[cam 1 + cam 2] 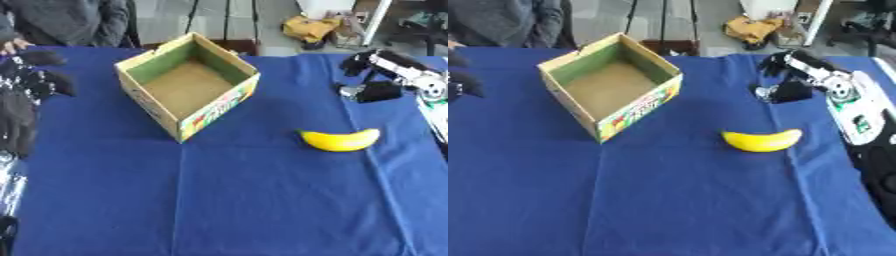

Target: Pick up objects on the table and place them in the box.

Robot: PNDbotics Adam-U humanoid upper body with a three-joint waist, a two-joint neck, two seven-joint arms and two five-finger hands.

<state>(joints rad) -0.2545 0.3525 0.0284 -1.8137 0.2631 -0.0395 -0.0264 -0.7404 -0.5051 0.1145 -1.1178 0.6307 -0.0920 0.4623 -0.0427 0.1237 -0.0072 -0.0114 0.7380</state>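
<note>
The banana point(340, 140) lies on the blue tabletop point(245, 200) at four o'clock from the open box point(186, 82), appearing light, smooth, bruisable, best taken mid-body, while the right hand point(789, 75) hovers at its twelve o'clock, fingers relaxed, holding nothing.

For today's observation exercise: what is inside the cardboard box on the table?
The box shows only its bare brown floor and green inner walls; nothing lies inside. The near walls hide a strip of floor. The banana lies outside on the blue cloth.
</note>
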